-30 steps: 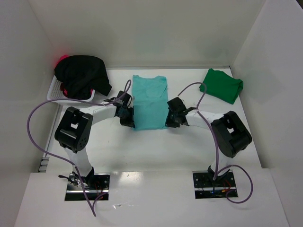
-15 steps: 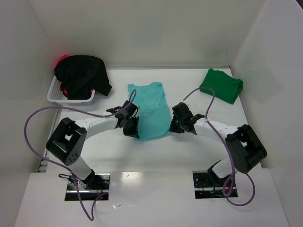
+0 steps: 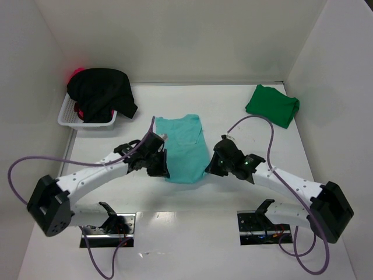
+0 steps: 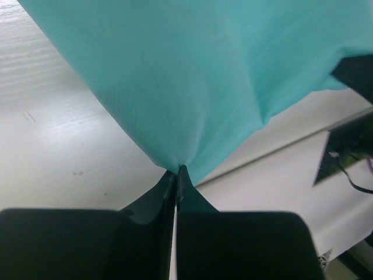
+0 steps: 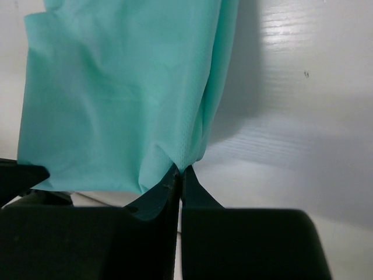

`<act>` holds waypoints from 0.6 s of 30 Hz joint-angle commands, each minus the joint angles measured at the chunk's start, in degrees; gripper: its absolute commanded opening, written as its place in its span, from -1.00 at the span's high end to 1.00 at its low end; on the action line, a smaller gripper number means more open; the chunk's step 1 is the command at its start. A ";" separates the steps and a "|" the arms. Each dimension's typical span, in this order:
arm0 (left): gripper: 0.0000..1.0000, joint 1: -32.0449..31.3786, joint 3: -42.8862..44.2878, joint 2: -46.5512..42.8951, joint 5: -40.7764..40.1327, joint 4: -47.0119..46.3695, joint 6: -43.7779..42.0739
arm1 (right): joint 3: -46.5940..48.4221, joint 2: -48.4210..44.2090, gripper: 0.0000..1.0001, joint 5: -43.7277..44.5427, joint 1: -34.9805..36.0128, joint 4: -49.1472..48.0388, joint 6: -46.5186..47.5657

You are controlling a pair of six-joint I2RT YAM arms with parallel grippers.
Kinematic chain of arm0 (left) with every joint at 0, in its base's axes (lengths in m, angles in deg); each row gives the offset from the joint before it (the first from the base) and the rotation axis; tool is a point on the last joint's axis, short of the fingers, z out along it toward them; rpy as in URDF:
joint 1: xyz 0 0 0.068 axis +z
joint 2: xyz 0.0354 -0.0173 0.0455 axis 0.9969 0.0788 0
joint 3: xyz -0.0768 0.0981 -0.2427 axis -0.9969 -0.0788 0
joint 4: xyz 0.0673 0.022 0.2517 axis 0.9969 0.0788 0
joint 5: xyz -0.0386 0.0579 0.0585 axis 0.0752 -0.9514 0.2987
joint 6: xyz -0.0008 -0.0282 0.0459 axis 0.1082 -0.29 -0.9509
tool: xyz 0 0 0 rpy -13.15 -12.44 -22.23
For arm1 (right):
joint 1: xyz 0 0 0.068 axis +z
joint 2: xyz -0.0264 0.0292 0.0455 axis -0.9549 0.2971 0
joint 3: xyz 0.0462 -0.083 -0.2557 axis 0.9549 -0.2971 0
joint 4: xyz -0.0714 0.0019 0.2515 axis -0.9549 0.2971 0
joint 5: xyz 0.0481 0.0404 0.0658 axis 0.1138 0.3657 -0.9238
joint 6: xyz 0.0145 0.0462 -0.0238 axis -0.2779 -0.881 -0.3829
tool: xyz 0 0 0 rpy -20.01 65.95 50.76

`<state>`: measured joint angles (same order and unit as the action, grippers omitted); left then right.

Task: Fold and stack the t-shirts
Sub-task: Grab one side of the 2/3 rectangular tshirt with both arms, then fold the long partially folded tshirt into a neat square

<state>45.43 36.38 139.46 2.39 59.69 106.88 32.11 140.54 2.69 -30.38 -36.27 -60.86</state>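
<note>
The light teal t-shirt [image 3: 183, 149] lies lengthwise in the middle of the table, its near end lifted between both grippers. My left gripper [image 3: 164, 168] is shut on its near left corner, the cloth [image 4: 192, 87] pinched at the fingertips. My right gripper [image 3: 208, 168] is shut on the near right corner, where the teal cloth [image 5: 116, 99] bunches at the jaws. A dark green t-shirt [image 3: 273, 105] lies folded at the back right. A black t-shirt [image 3: 100, 93] is heaped over a basket at the back left, with red-pink cloth [image 3: 77, 73] showing behind it.
A white basket [image 3: 74, 121] stands at the back left against the left wall. White walls close the table on three sides. Purple cables [image 3: 263, 125] loop from both arms over the table. The arm bases [image 3: 108, 223] sit at the near edge.
Both grippers have pulled the teal t-shirt's near end toward the near edge, and the whole shirt has slid that way. Both arms have drawn back toward the near edge, with the grippers raised.
</note>
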 commanded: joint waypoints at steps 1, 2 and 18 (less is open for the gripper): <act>1.00 -0.29 2.80 -6.39 -1.44 4.57 3.93 | 3.00 -4.94 1.00 2.89 0.72 4.67 -2.84; 1.00 -0.29 4.27 -7.13 -1.98 5.18 4.70 | 3.81 -6.15 1.00 4.27 0.72 5.45 -2.84; 1.00 10.96 10.15 -2.46 -1.29 1.78 -1.63 | 21.61 8.28 1.00 7.96 -5.34 -2.02 9.85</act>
<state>54.18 44.10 135.43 -1.63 63.82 108.07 49.76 145.78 9.03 -35.14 -33.32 -55.06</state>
